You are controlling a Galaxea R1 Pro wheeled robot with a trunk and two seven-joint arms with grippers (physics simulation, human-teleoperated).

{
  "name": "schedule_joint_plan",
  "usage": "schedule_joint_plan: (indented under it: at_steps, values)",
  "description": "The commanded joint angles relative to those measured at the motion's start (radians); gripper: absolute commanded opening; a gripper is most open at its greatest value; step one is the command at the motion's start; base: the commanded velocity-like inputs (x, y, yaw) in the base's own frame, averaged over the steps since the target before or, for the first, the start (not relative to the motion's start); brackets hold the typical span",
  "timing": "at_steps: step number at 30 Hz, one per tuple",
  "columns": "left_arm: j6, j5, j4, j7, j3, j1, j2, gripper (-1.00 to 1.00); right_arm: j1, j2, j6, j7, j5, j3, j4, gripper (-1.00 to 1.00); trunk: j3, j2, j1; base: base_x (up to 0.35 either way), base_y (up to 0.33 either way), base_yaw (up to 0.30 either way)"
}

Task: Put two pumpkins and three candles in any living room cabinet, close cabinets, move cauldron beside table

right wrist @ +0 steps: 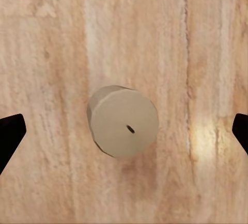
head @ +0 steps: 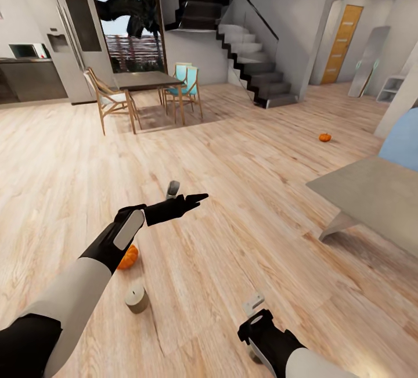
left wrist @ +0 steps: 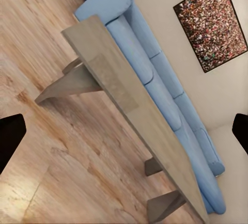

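Wood floor (head: 244, 163): candle (head: 137, 298), pumpkin (head: 324, 137), table (head: 371, 192) nr sofa (left wrist: 155, 69).

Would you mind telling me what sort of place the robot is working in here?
Most likely an open-plan home. A dining table with wooden chairs stands before a tall fridge, a dark staircase climbs beyond, and a blue sofa sits behind a low grey table on wood flooring.

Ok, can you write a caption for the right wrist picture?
Open jaws hang straight above a stubby beige candle standing on the wood floor.
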Motion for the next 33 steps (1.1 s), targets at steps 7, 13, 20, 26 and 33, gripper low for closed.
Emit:
schedule_joint_plan:
  at_steps: [7,13,20,26,33]
  values:
    - [0.0,0.0,0.002,0.0,0.0,0.0,-0.001,1.0,0.0,-0.001,0.0,0.0,0.001,0.0,0.0,1.0,-0.022,-0.049,0.027,0.0,0.0,0.0]
    - [0.0,0.0,0.003,0.0,0.0,0.0,-0.002,1.0,0.0,-0.002,0.0,-0.004,0.002,-0.001,-0.001,1.0,-0.041,-0.091,0.05,0.0,0.0,0.0]
    - [0.0,0.0,0.003,0.0,0.0,0.0,-0.002,1.0,0.0,-0.002,0.0,-0.005,0.002,-0.001,-0.002,1.0,-0.063,-0.14,0.077,0.0,0.0,0.0]
    - [0.0,0.0,0.002,0.0,0.0,0.0,-0.002,1.0,0.0,-0.006,0.0,-0.005,0.004,-0.001,-0.011,1.0,-0.082,-0.182,0.1,0.0,0.0,0.0]
    - [0.0,0.001,0.0,0.0,0.0,0.0,-0.002,1.0,-0.001,-0.008,0.0,-0.005,0.019,-0.003,-0.024,1.0,-0.103,-0.231,0.127,0.0,0.0,0.0]
